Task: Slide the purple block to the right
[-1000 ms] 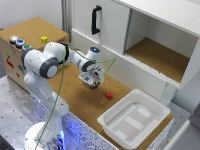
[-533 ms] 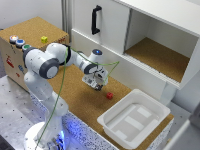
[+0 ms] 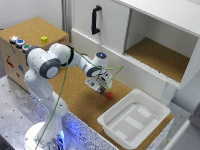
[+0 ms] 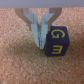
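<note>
In the wrist view the purple block (image 4: 56, 42), a dark purple cube with yellow letters, sits on the cork surface. My gripper (image 4: 40, 43) has its fingers closed together, empty, with the tips pressed against the block's side. In the exterior view the gripper (image 3: 102, 90) is low over the cork, just beside the small red cube (image 3: 109, 95). The purple block is visible at the fingertips in that view.
A white tray (image 3: 131, 120) lies on the exterior view's right of the gripper. A white cabinet with an open compartment (image 3: 155, 55) stands behind. A yellow cube (image 3: 44, 39) rests on the wooden box (image 3: 30, 35) at the left.
The gripper has moved toward the exterior view's right and lower, closer to the red cube and the tray.
</note>
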Motion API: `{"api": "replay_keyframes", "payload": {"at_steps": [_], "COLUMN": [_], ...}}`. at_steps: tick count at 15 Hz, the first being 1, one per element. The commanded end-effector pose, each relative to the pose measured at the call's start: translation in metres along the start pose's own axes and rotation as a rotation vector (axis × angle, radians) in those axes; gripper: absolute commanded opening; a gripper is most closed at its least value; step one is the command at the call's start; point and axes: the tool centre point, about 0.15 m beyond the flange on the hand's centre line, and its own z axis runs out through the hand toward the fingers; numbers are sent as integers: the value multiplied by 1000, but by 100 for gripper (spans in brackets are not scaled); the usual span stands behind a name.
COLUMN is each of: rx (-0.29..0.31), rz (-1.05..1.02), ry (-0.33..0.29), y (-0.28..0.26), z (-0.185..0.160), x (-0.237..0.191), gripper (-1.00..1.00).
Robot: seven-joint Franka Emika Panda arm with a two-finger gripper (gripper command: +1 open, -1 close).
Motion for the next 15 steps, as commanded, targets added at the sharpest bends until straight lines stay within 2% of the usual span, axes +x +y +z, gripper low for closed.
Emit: {"api": "replay_keyframes", "payload": {"at_steps": [1,4,6,15], "rx": [6,-4,-12,-12], "rz": [78,118,141,141], "ry": [-30,44,64,64], "y": [-16,-18,-22,-22], "z": [-51,-93,-112,-112], "x": [0,-5,-9,-9], "gripper": [100,100,100,100]}}
